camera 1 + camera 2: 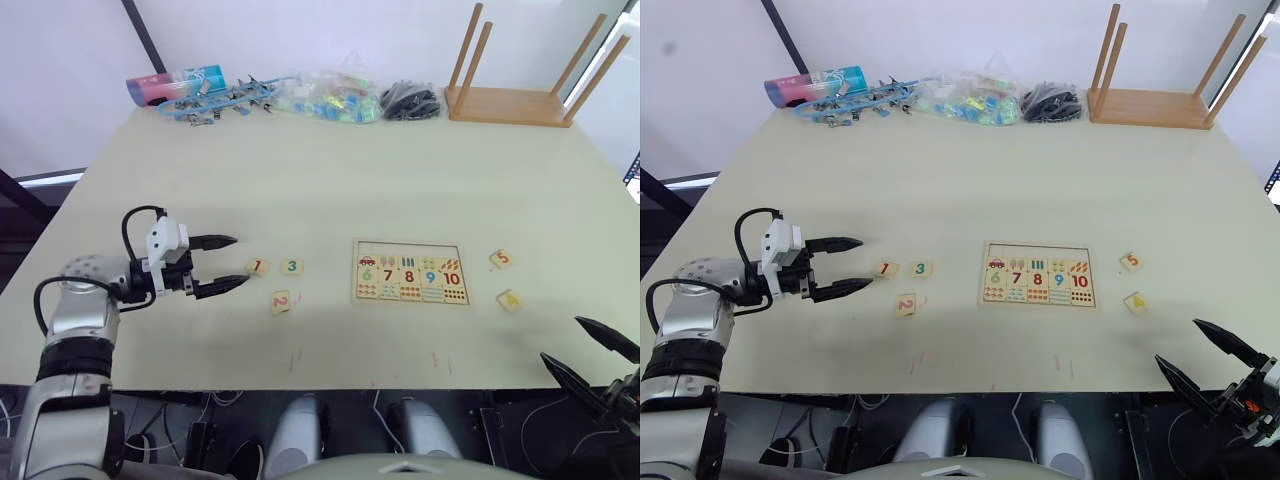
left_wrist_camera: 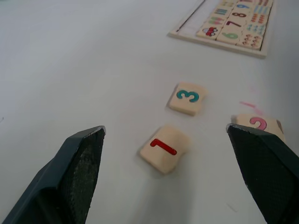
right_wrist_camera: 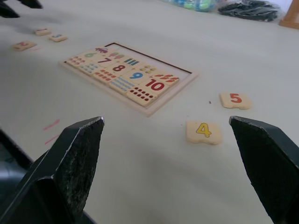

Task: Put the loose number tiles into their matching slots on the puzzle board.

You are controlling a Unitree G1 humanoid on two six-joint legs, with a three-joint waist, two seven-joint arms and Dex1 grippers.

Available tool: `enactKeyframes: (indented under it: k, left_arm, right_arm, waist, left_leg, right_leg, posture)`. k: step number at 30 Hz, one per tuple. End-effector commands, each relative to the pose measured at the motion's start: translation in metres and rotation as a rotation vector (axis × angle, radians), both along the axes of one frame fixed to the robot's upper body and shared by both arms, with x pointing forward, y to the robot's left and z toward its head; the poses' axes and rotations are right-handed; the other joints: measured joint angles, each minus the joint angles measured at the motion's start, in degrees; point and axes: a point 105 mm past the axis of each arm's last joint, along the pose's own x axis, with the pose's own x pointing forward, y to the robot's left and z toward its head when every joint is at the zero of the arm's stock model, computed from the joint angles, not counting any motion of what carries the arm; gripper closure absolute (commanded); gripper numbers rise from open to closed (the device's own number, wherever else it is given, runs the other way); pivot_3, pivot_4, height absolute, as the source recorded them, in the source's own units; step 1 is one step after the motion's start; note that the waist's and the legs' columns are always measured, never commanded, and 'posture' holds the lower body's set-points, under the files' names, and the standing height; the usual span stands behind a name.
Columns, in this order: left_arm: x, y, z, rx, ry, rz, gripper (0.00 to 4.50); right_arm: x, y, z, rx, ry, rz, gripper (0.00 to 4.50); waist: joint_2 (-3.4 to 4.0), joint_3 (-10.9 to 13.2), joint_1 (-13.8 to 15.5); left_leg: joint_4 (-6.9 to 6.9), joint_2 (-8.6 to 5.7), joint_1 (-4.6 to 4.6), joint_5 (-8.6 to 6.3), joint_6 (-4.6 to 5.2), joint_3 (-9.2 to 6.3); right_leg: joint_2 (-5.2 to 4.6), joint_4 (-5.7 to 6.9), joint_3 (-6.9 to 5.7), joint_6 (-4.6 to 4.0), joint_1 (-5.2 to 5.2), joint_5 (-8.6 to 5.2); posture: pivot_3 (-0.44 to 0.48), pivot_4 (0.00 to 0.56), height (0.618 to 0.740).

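The puzzle board lies flat at the table's middle front, its upper row of slots bare. Left of it lie the 1 tile, the 3 tile and the 2 tile. Right of the board lie the 5 tile and the 4 tile. My left gripper is open just left of the 1 tile, which sits ahead between its fingers. My right gripper hangs open off the table's front right corner, short of the 4 tile.
An upturned wooden stool stands at the far right. Along the far edge lie a black bundle, a bag of coloured pieces, blue clips and a pink-and-blue tube.
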Motion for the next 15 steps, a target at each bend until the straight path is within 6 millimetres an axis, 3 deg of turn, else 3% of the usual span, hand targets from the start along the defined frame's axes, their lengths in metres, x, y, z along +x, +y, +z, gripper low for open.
enactKeyframes:
  k: [1,7,15]
  left_arm:
    - [0.002,-0.002,0.005,0.031,0.004,-0.073,0.09]
    - [0.011,-0.008,0.005,0.238,0.014,-0.215,0.09]
    - [0.019,-0.015,0.003,0.375,0.003,-0.31,0.09]
  right_arm:
    - [-0.002,0.007,0.011,-0.012,-0.039,0.074,0.0]
    - [0.003,0.009,0.012,-0.035,-0.044,0.176,0.0]
    - [0.01,0.014,0.013,-0.027,-0.059,0.205,0.0]
  waist:
    - [-0.01,0.01,0.02]
    - [-0.2,0.12,0.16]
    - [-0.23,0.17,0.16]
  left_leg:
    - [0.0,0.0,0.0,0.0,0.0,0.0]
    - [0.02,-0.02,-0.02,0.0,0.0,-0.03]
    - [0.02,-0.01,-0.08,0.0,0.0,-0.06]
  right_leg:
    - [0.02,0.0,0.0,0.0,0.0,0.0]
    - [0.03,0.0,0.01,0.0,0.01,0.0]
    - [0.08,-0.01,0.02,0.0,-0.02,0.0]
  posture:
    - [0.0,0.15,0.737]
    - [0.0,0.15,0.737]
    - [0.0,0.15,0.737]
